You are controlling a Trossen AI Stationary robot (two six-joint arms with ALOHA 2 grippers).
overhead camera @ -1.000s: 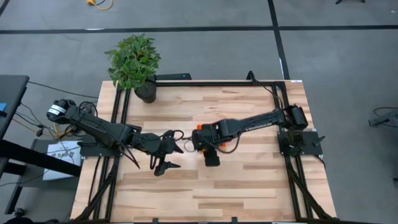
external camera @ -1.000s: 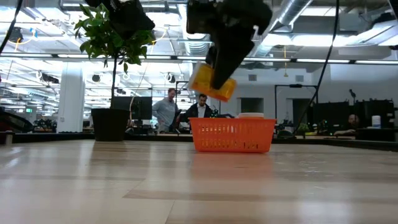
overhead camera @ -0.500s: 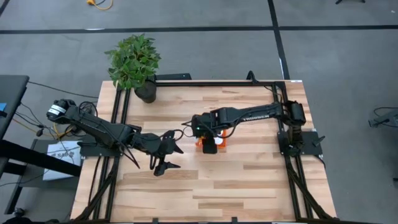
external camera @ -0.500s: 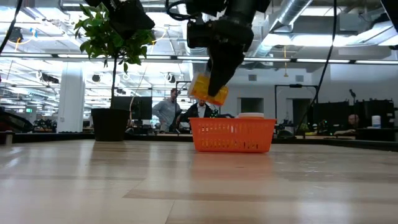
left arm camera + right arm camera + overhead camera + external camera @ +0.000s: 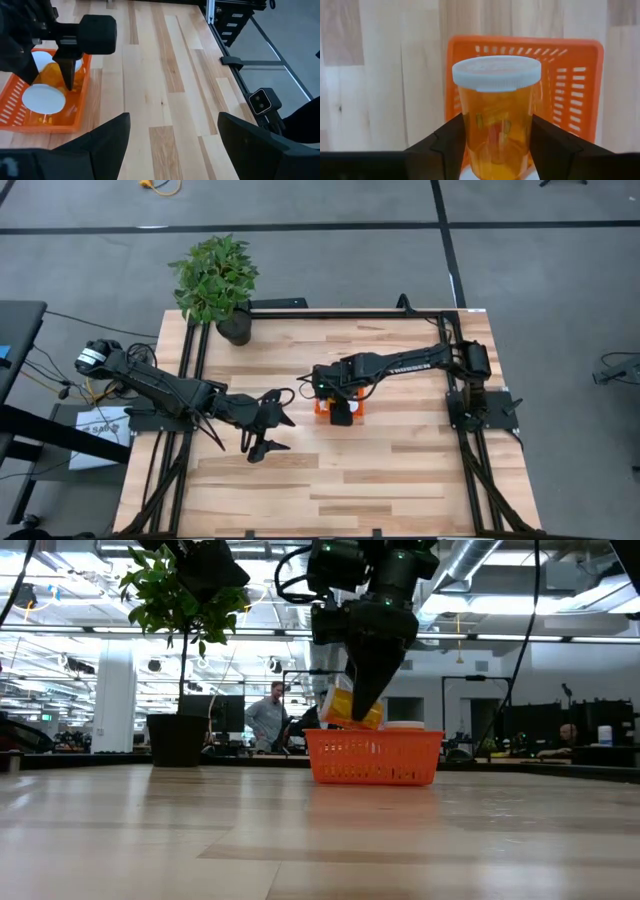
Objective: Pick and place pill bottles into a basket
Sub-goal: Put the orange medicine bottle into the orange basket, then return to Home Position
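Observation:
The orange basket (image 5: 375, 758) stands on the wooden table near its middle and also shows in the high view (image 5: 321, 409). My right gripper (image 5: 358, 705) hangs right over it, shut on an orange pill bottle (image 5: 497, 120) with a white cap (image 5: 496, 72). White-capped bottles (image 5: 44, 98) lie inside the basket, and one cap (image 5: 403, 725) shows above the rim. My left gripper (image 5: 282, 433) is open and empty, just left of the basket. My right gripper pinches the bottle's orange body (image 5: 470, 135) between its two fingers, one on each side. The fingers slant down from above and cross the bottle, whose cap points out sideways. The bottle (image 5: 355, 708) is tilted, its low end at the basket's rim.
A potted plant (image 5: 215, 280) stands at the table's far left corner. Dark frame rails (image 5: 445, 330) run along the table's sides. Bare wood lies toward the near edge (image 5: 330, 490). People stand in the room behind the table (image 5: 265, 715).
My right gripper has come down with the bottle, from well above the basket to just over its rim, and has tipped to point more steeply down. The bottle stays in its hold.

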